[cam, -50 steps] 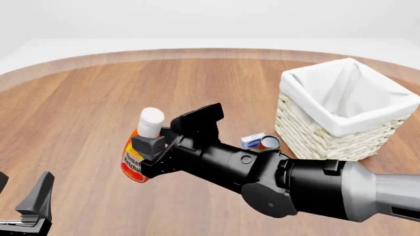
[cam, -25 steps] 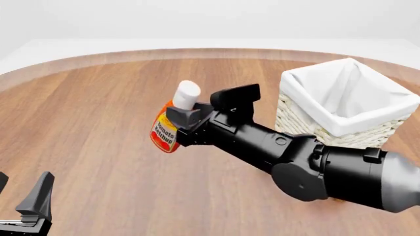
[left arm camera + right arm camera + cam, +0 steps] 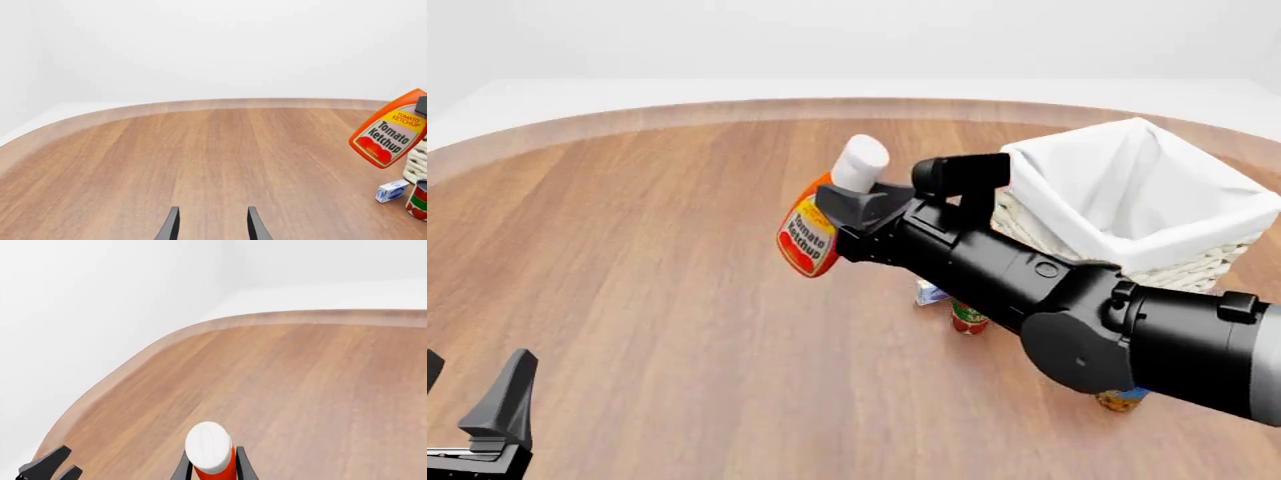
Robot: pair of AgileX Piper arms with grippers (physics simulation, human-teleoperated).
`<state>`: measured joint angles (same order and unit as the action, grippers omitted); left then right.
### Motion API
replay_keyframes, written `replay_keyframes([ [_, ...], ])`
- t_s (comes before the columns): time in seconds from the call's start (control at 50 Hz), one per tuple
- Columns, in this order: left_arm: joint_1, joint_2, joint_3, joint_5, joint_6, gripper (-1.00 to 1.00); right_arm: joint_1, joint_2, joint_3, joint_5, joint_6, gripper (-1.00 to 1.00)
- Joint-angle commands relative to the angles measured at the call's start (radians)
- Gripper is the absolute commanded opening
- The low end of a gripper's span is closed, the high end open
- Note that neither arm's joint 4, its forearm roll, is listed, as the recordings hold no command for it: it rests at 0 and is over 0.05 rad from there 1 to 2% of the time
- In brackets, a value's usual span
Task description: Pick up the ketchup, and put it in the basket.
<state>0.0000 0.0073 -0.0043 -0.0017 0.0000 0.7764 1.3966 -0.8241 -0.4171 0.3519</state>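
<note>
The ketchup (image 3: pixel 810 236), a red-orange bottle with a white cap (image 3: pixel 860 162), hangs tilted in the air above the table, left of the basket (image 3: pixel 1054 268). My right gripper (image 3: pixel 857 214) is shut on its upper body. The right wrist view shows the ketchup cap (image 3: pixel 209 447) between that gripper's two fingers (image 3: pixel 244 468). From the left wrist view the ketchup (image 3: pixel 390 135) floats off the table beside a sliver of the basket (image 3: pixel 419 161). My left gripper (image 3: pixel 487 425) sits low at the near left corner, open and holding nothing (image 3: pixel 213 227).
A small red-and-green can (image 3: pixel 969 319) and a little blue-and-white box (image 3: pixel 930 293) stand on the table under my right arm, near the basket's front. Another can (image 3: pixel 1118 400) shows partly beneath the arm at the right. The rectangular wooden table (image 3: pixel 627 250) has a raised rim.
My right gripper has carried the ketchup up and to the right, toward the basket, uncovering the small can and box. The left arm has stayed still.
</note>
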Motion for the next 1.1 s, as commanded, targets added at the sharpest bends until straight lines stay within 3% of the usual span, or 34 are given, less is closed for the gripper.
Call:
replay_keyframes([
  [0.02, 0.0, 0.0, 0.0, 0.0, 0.0, 1.0, -0.044, -0.035, 0.02, -0.022, 0.038, -1.0],
  [0.28, 0.0, 0.0, 0.0, 0.0, 0.0, 1.0, -0.085, -0.068, 0.043, -0.037, 0.043, -1.0],
  [0.68, 0.0, 0.0, 0.0, 0.0, 0.0, 1.0, -0.158, -0.143, 0.08, -0.047, -0.042, -1.0],
  [1.1, 0.0, 0.0, 0.0, 0.0, 0.0, 1.0, -0.259, -0.217, 0.119, -0.053, -0.035, -1.0],
])
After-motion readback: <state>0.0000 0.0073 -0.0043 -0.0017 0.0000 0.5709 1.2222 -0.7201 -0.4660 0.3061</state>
